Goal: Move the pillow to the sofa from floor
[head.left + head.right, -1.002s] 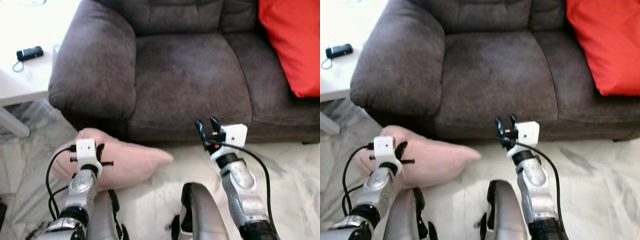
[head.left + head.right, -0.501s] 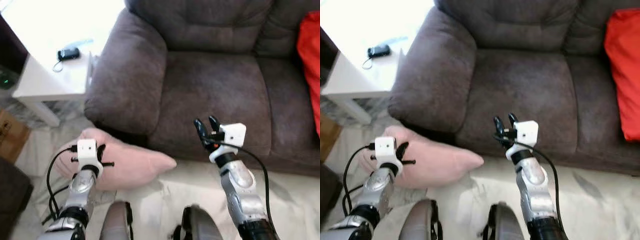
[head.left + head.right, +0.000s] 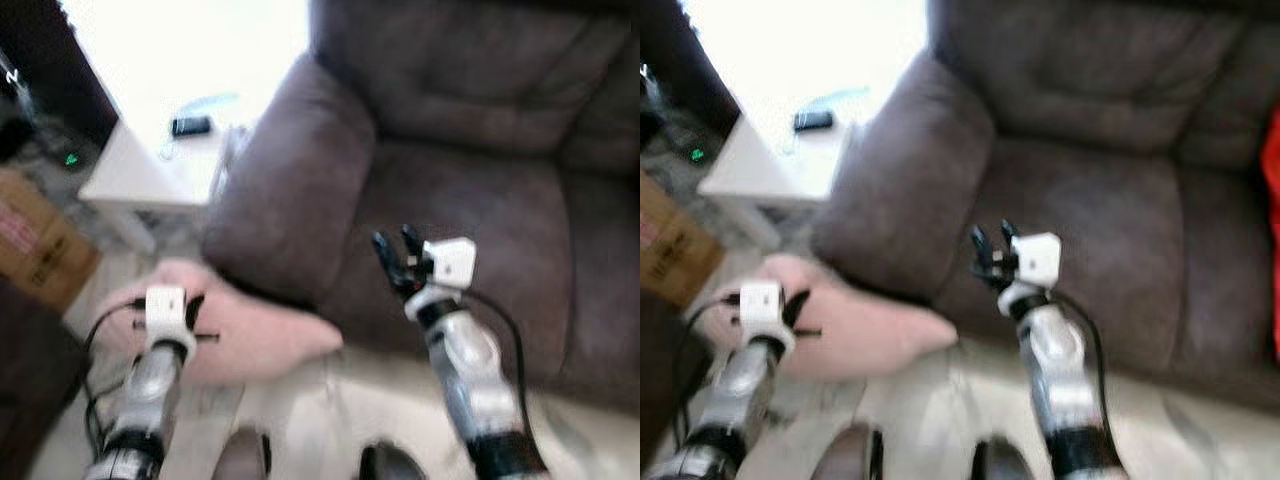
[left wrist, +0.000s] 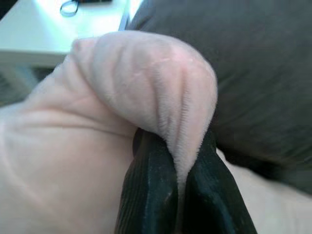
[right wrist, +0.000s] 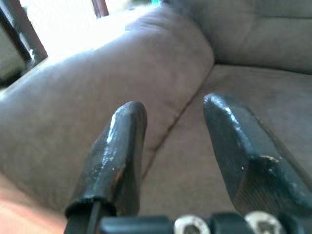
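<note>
A pale pink pillow [image 3: 255, 335] hangs from my left gripper in front of the dark brown sofa [image 3: 470, 200], below its left armrest. My left gripper [image 3: 192, 318] is shut on a fold of the pillow [image 4: 161, 102]; its black fingers [image 4: 151, 195] pinch the plush fabric between them. My right gripper [image 3: 396, 250] is held up open and empty in front of the sofa's seat cushion [image 5: 204, 165], fingers [image 5: 114, 156] well apart. Both eye views are blurred.
A white side table [image 3: 165, 165] with a small dark device [image 3: 190, 125] stands left of the sofa's armrest [image 3: 290, 190]. A cardboard box [image 3: 40, 240] sits on the floor at far left. A red cushion's edge [image 3: 1272, 200] lies at the sofa's right. The floor is pale marble.
The whole picture has shifted right and blurred, so the camera has turned left: the table and box came in, the red cushion slid out. Both grippers have moved up.
</note>
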You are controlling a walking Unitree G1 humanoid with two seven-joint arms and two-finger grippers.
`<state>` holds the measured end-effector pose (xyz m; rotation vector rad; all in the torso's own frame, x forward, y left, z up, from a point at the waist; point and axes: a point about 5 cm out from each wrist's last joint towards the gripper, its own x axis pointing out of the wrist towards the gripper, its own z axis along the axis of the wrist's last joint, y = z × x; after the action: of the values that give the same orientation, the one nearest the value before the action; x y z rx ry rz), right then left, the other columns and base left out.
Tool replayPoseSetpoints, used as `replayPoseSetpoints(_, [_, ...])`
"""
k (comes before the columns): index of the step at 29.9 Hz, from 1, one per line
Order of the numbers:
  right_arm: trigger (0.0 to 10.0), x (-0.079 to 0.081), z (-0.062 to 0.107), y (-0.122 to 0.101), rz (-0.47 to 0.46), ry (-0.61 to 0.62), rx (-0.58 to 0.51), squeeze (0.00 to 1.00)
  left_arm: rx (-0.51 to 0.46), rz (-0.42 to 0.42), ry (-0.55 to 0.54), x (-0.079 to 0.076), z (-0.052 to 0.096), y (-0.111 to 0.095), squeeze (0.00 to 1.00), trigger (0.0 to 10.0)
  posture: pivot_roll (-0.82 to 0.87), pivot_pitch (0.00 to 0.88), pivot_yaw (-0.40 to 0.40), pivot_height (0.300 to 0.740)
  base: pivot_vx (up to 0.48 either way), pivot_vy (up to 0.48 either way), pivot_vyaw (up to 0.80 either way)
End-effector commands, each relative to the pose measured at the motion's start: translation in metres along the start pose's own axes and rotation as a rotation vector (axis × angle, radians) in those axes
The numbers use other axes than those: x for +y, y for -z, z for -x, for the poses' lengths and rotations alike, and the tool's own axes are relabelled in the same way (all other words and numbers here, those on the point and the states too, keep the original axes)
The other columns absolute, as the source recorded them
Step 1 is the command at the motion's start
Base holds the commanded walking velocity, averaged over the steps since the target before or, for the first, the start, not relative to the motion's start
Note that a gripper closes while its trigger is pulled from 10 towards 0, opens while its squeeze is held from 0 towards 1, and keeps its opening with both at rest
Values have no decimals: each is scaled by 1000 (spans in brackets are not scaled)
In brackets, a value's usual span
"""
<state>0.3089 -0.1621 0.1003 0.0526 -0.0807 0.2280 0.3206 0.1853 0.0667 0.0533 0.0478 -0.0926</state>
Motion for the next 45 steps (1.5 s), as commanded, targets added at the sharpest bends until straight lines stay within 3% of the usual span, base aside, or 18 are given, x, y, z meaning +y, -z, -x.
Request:
replayPoseSetpoints(1, [10000,22,-11,-9,-18,-71,-41,0,-46,-53,-25,19,5,-9,0,10000,68,174,-34,697,0,0,0])
replayPoseSetpoints(16, [10000,22,-14,-9,-20,-72,-49,0,-83,-48,-9,13,6,-22,0,10000,67,164,-30,697,0,0,0])
replayPoseSetpoints(27, [10000,16,-16,-8,-1,-64,-39,0,-170,-22,29,5,15,-55,0,10000,78,156,-29,697,0,0,0])
replayPoseSetpoints(35, [10000,10,-17,-7,21,-63,-21,0,-207,3,41,3,10,-76,0,10000,82,133,-23,697,0,0,0])
replayPoseSetpoints(45, [10000,11,-16,-7,4,-49,-44,0,-183,29,53,-6,8,-75,0,10000,76,111,-17,737,0,0,0])
